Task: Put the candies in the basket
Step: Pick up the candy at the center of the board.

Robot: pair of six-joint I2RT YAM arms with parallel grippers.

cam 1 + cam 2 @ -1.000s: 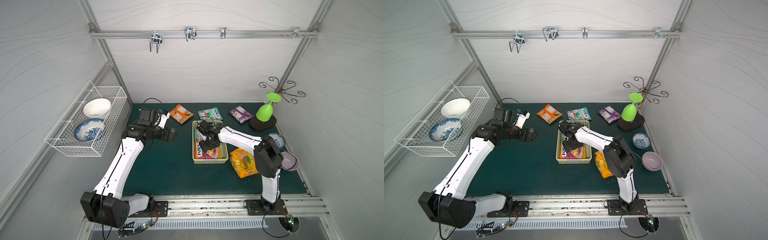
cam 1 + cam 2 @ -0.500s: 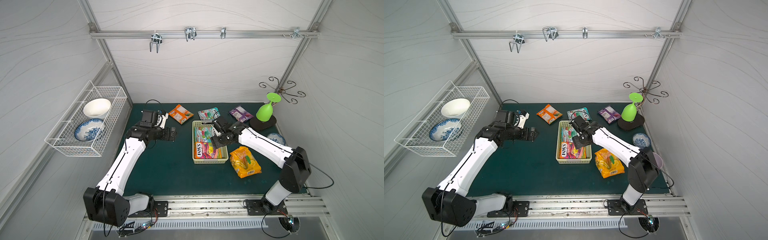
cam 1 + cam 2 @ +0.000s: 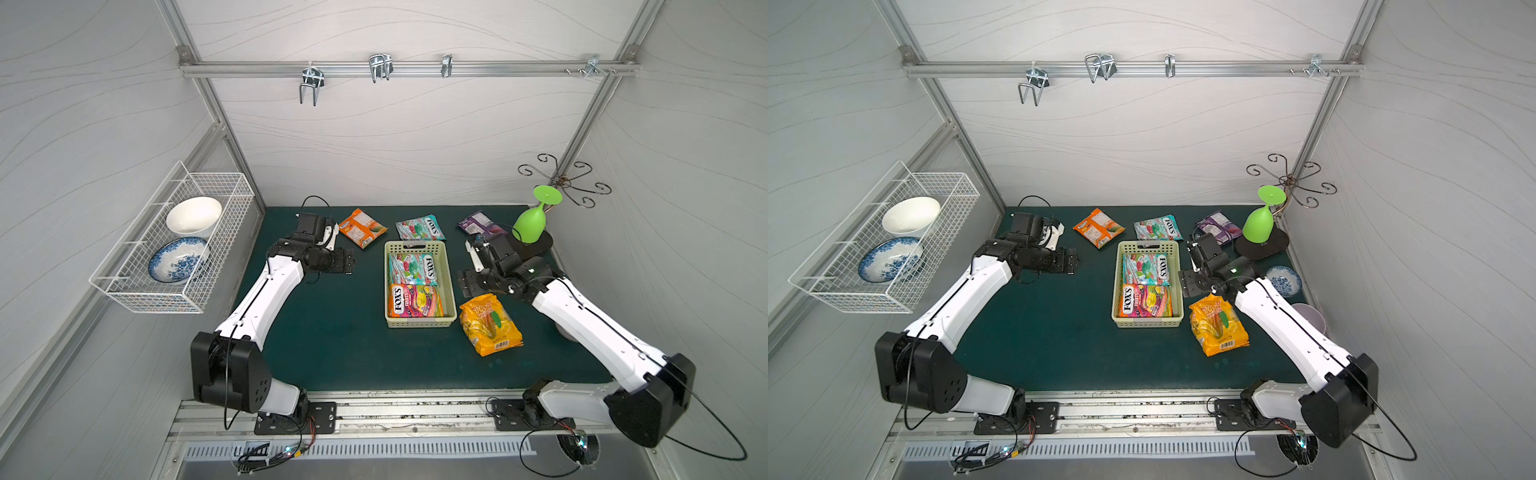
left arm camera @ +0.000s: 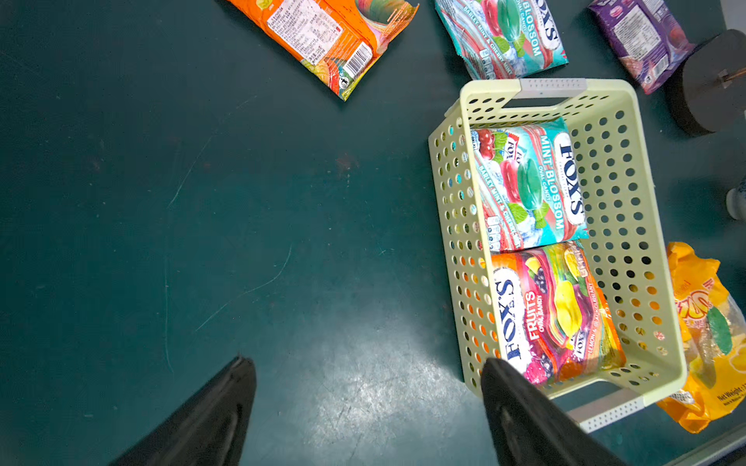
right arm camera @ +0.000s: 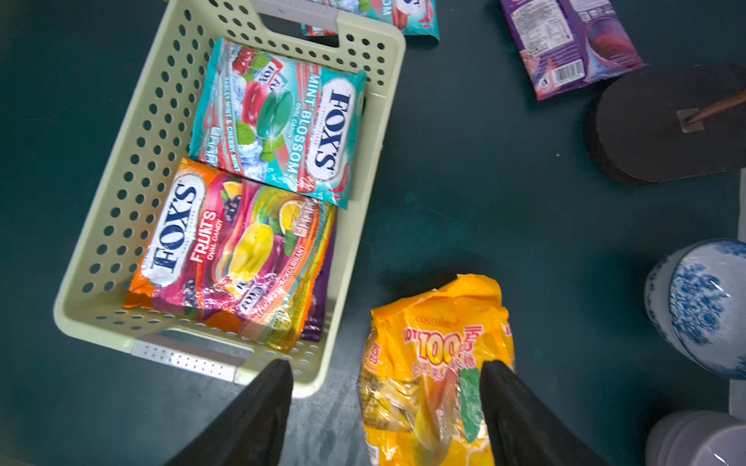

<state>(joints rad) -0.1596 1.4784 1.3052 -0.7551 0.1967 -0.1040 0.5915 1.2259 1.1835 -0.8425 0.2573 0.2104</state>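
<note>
The pale green basket (image 3: 450, 274) (image 3: 1116, 291) stands mid-table. It holds a teal candy packet (image 3: 413, 269) (image 5: 278, 121) and a pink-orange one (image 3: 415, 300) (image 4: 553, 314). On the mat lie an orange packet (image 3: 362, 227), a teal packet (image 3: 420, 227), a purple packet (image 3: 480, 223) and a yellow-orange bag (image 3: 490, 324) (image 5: 436, 363). My left gripper (image 3: 349, 266) (image 4: 365, 363) hovers open over bare mat left of the basket. My right gripper (image 3: 467, 282) (image 5: 385, 365) hangs open beside the basket's right wall, over the bag's far end, holding nothing.
A white wire basket (image 3: 174, 249) with two bowls hangs on the left wall. An upturned green glass (image 3: 530, 224) leans on a black stand base (image 3: 538, 247) at the back right. A blue-patterned bowl (image 3: 1283, 280) and a lilac cup (image 3: 1308, 318) sit by the right wall.
The right gripper has come up out of the basket and swung right to beside its right wall, leaving a teal packet inside. The left gripper has come down a little.
</note>
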